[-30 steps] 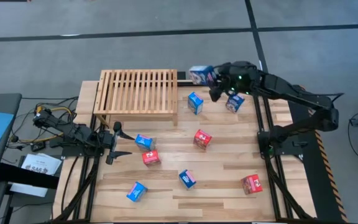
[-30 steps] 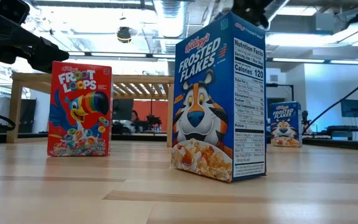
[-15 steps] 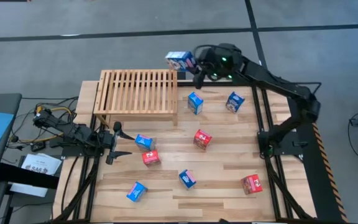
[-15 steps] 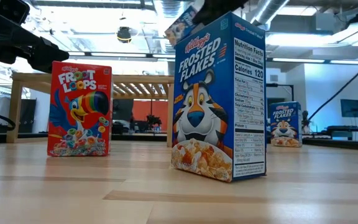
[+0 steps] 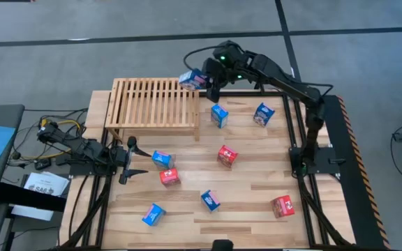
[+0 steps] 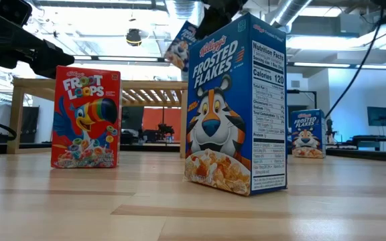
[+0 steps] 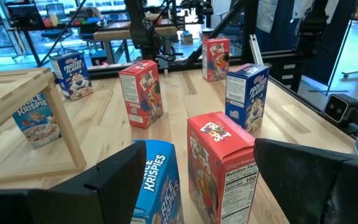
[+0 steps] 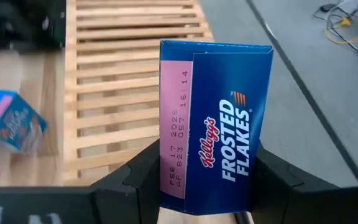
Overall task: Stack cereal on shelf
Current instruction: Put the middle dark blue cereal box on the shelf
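My right gripper (image 5: 202, 79) is shut on a blue Frosted Flakes box (image 5: 191, 79) in the air over the far right corner of the slatted wooden shelf (image 5: 155, 104). The low view shows this box (image 6: 179, 44) high up and tilted. Several other cereal boxes stand on the plank table, among them blue ones (image 5: 219, 115) (image 5: 264, 113) and a red one (image 5: 227, 155). My left gripper (image 5: 132, 159) waits open near the table's left edge, facing a blue box (image 7: 160, 186) and a red box (image 7: 222, 155). My right gripper pinches the blue box between its two fingers (image 8: 135, 180), which sit on opposite faces of the box's end nearest the wrist (image 8: 207, 193). The fingers come from the table's right, slanting down. The box is lifted clear above the shelf and sticks out past the fingertips.
The shelf's slatted top (image 8: 123, 74) carries nothing in these views. Boxes are scattered over the table's middle and near part, including blue (image 5: 210, 200) (image 5: 153, 214) and red (image 5: 283, 206). In the low view a large Frosted Flakes box (image 6: 236, 107) and a Froot Loops box (image 6: 86, 117) stand close to the camera.
My right gripper has carried the blue box toward the table's left along the far edge, from above the far right boxes to above the shelf's far right corner. The box stayed lifted clear in the hold.
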You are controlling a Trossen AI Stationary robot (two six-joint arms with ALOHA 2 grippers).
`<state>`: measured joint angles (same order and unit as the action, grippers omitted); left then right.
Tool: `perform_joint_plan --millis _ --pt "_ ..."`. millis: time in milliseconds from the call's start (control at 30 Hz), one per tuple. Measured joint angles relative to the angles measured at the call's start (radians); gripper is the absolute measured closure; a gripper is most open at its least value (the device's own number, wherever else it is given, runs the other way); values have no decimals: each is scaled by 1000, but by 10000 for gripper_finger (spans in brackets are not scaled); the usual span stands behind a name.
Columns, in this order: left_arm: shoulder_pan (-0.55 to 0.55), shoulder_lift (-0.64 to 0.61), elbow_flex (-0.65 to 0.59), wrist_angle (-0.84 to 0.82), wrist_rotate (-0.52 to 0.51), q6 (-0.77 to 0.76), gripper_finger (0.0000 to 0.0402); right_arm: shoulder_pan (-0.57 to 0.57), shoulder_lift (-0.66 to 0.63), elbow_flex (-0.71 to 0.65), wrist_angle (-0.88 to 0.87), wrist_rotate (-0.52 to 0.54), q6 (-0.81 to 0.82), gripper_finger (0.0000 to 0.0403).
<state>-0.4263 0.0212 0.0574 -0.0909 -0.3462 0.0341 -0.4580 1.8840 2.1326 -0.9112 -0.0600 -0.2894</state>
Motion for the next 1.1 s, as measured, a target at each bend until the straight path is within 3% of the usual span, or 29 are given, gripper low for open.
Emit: perform_joint_plan --millis 433,1100 --pt "0 0 0 0 0 0 113 -9 83 50 -51 -24 -214 196" --pt "0 0 0 0 0 0 113 -19 86 51 -119 -25 -135 181"
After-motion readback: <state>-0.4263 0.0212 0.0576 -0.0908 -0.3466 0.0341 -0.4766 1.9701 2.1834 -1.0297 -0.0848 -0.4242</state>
